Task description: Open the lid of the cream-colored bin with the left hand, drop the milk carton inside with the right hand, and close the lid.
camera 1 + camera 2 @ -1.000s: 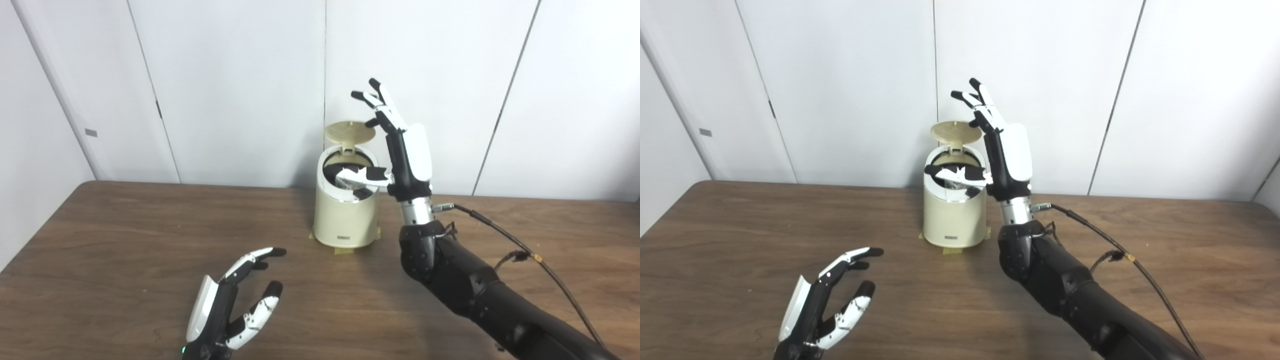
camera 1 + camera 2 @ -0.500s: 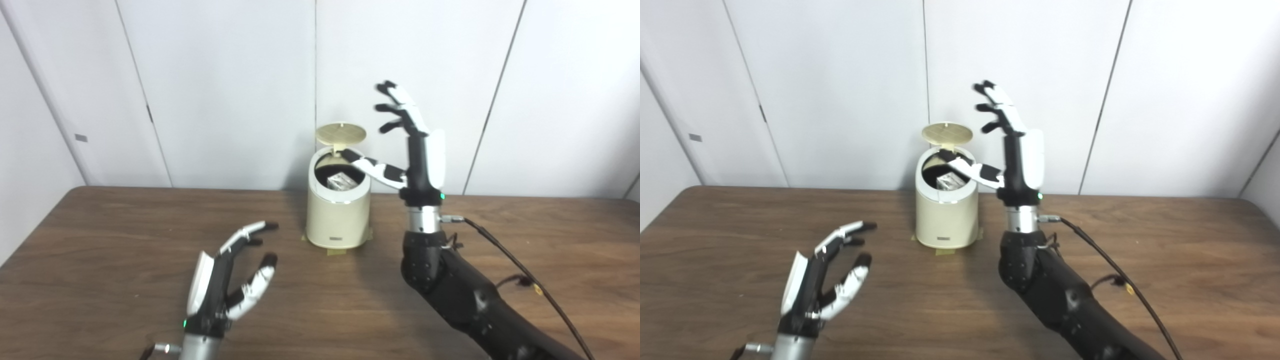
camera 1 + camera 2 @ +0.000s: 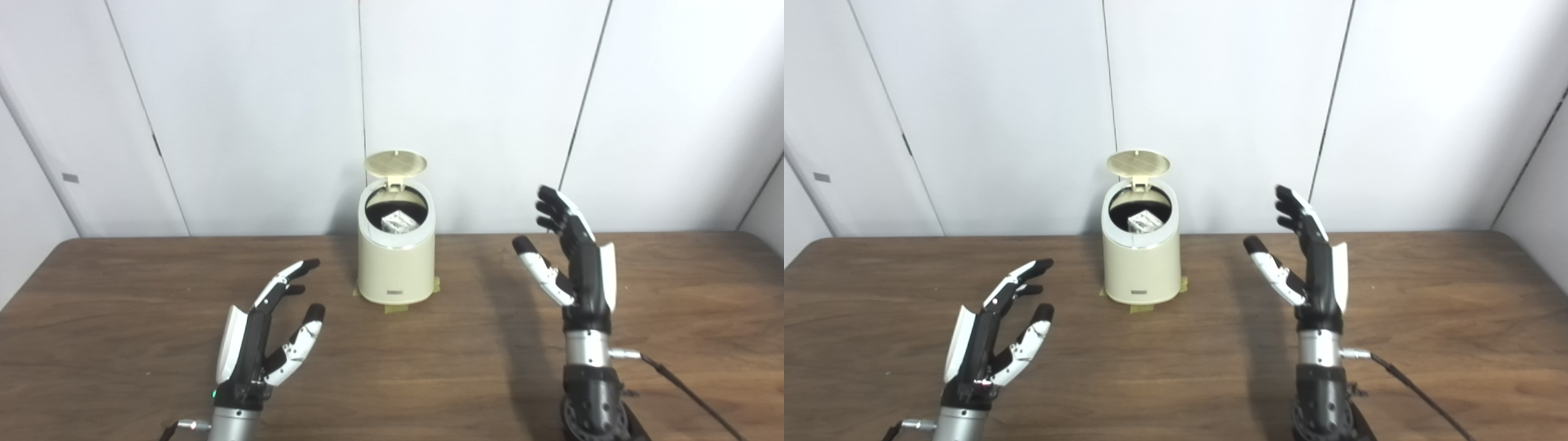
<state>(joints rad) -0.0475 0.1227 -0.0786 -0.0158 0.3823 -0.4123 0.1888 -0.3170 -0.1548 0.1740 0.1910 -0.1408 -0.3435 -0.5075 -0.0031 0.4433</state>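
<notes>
The cream-colored bin (image 3: 395, 269) stands at the back middle of the table, taped down at its base. Its round lid (image 3: 395, 163) is tipped up on the rear hinge. Inside the dark opening lies the milk carton (image 3: 397, 221), pale and partly visible. My left hand (image 3: 264, 340) hovers open near the front left, fingers spread, well short of the bin. My right hand (image 3: 569, 266) is upright and open to the right of the bin, holding nothing, apart from it.
The brown wooden table (image 3: 122, 318) runs to a white panelled wall (image 3: 245, 110) just behind the bin. A black cable (image 3: 686, 392) trails from my right wrist across the front right of the table.
My right hand has pulled back from above the bin's mouth, coming down and to the right, empty. The carton now shows inside the bin. The camera view has shifted; my left hand stays open.
</notes>
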